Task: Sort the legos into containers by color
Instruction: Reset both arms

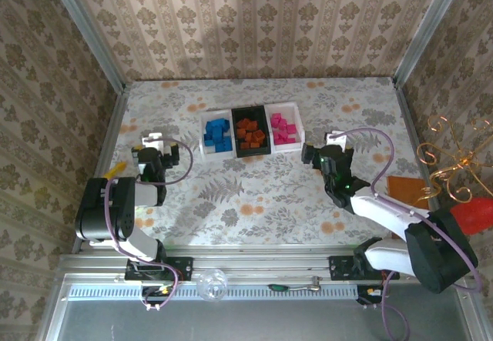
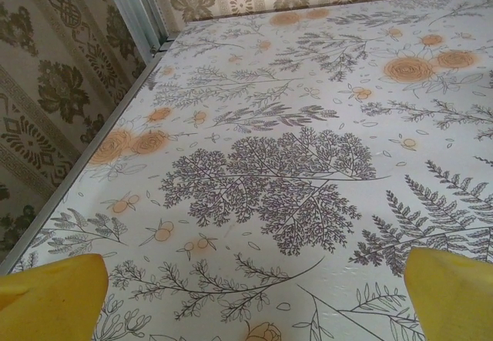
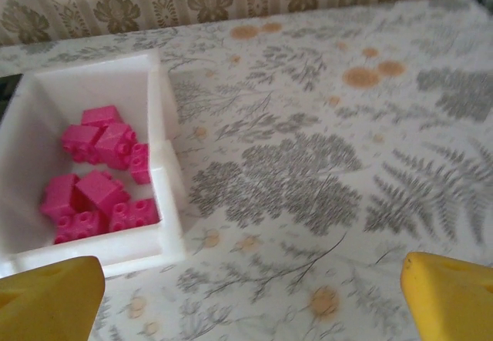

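Wrapping up: legos (image 1: 250, 133) lie colour-sorted in trays (image 1: 202, 147) near the tabletop (image 1: 254, 195) far edge.
Left tool (image 1: 160, 142) and right tool (image 1: 322, 147) released, empty; next, probably just retreat.

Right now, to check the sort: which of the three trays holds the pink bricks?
The right-end white tray, with pink bricks inside; the black middle tray holds orange-brown bricks, the left white tray blue bricks.

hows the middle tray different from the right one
The middle tray is black, the right tray white. The middle tray holds orange-brown legos, the right tray pink legos. Both are shallow rectangles in one row, each holding a single colour.
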Action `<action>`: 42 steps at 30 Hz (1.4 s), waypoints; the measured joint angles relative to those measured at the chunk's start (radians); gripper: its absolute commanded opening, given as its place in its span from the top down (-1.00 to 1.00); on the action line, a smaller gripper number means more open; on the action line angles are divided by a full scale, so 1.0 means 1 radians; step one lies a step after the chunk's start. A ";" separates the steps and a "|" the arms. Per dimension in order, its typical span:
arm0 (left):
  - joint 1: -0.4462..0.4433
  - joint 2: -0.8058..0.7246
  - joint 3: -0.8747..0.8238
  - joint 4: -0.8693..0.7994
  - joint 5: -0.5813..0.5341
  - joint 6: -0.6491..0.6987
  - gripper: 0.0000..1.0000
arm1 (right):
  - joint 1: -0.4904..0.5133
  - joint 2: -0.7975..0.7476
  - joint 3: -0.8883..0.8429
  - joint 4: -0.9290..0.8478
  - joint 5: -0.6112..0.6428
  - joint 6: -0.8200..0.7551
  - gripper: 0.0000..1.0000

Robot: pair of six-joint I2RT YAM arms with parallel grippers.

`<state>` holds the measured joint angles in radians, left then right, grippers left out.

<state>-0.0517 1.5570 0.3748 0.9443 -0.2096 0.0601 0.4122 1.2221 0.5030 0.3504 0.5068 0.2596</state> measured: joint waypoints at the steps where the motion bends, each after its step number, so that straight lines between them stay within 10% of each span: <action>1: 0.000 0.000 0.000 0.000 0.000 0.000 -1.00 | -0.014 0.008 0.018 0.003 0.003 -0.040 -1.00; 10: 0.000 0.000 0.000 0.001 0.000 0.000 -1.00 | -0.240 0.100 0.100 0.112 -0.018 -0.164 -1.00; 23: 0.001 0.000 0.000 0.003 0.003 0.000 -1.00 | -0.269 0.233 0.147 0.033 -0.073 -0.201 -1.00; 42: -0.001 0.000 0.000 0.006 0.003 0.000 -1.00 | -0.386 0.303 -0.098 0.430 -0.348 -0.205 -1.00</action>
<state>-0.0528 1.5570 0.3748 0.9504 -0.2062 0.0605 0.0265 1.5253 0.4053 0.7807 0.1589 0.0547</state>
